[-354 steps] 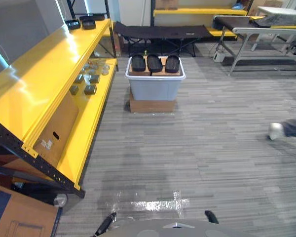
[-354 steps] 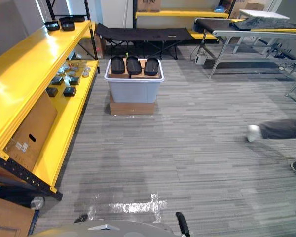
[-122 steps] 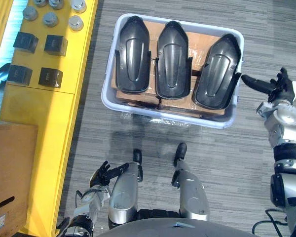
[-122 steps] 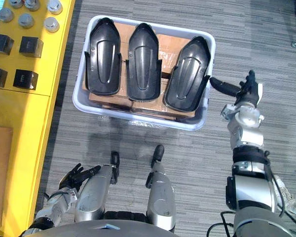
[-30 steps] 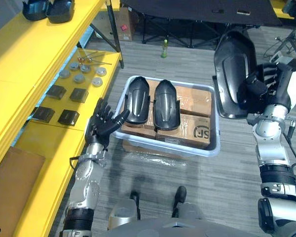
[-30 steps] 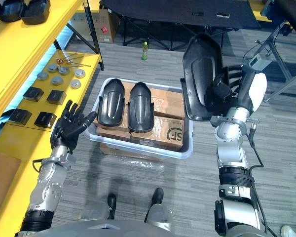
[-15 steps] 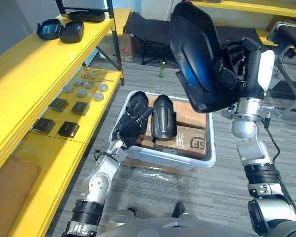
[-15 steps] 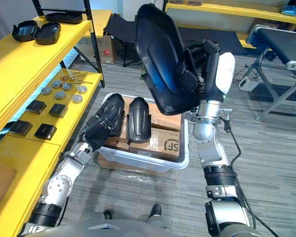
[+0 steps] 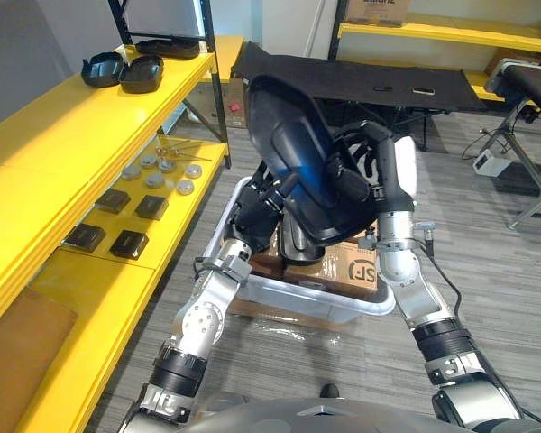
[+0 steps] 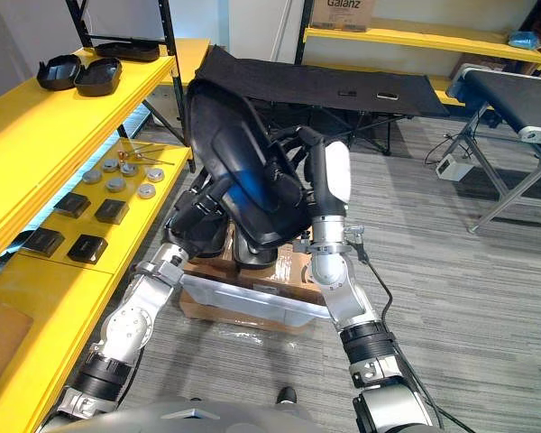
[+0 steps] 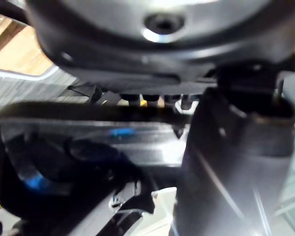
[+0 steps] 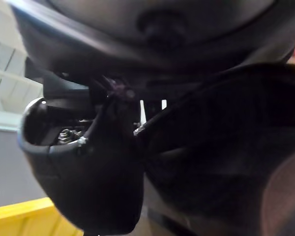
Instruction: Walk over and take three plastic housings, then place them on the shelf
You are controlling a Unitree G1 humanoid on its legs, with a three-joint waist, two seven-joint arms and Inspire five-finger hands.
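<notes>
A large black plastic housing (image 9: 302, 167) hangs upright in the air over the white bin (image 9: 284, 298), with my right hand (image 9: 359, 173) shut on its right edge. My left hand (image 9: 260, 206) reaches up from the left, fingers straight, and lies against the housing's lower left side. Under the lifted housing another black housing (image 10: 250, 248) rests on cardboard boxes in the bin. Three more black housings (image 9: 123, 70) sit at the far end of the yellow top shelf (image 9: 54, 126).
The lower yellow shelf (image 9: 90, 280) at the left carries small black boxes (image 9: 131, 205) and metal discs (image 9: 162, 171). A black folding cot (image 9: 379, 77) stands behind the bin. A grey metal table (image 10: 514, 99) is at the right, with bare carpet beside it.
My right hand has swung the housing to the left, over the bin. My left hand has risen from the bin to the housing's lower side.
</notes>
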